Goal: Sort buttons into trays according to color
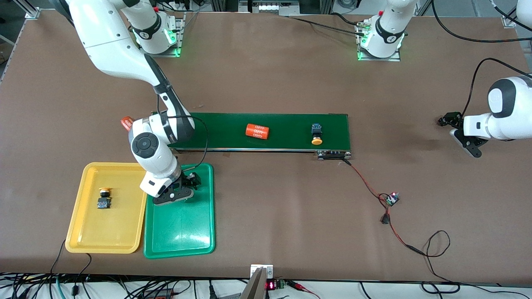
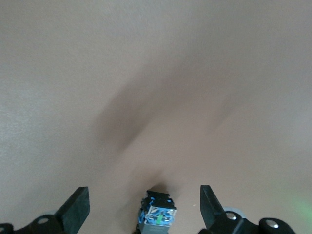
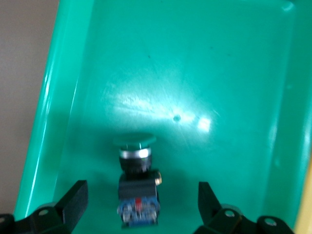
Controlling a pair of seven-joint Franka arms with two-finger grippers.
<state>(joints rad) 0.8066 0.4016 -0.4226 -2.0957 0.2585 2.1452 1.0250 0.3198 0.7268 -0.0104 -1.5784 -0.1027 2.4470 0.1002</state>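
Now | right fingers wide, green button between, on green tray | left fingers wide.

The orange cylinder on the conveyor belt reads "4600".

Green-capped button lying on its side in the green tray. Yellow-capped button on its side in the yellow tray, the trays side by side. Another yellow-capped button on the conveyor belt. A fourth button, cap hidden, on the bare table.

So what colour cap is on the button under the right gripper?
Green cap, on the button lying in the green tray; right wrist view.
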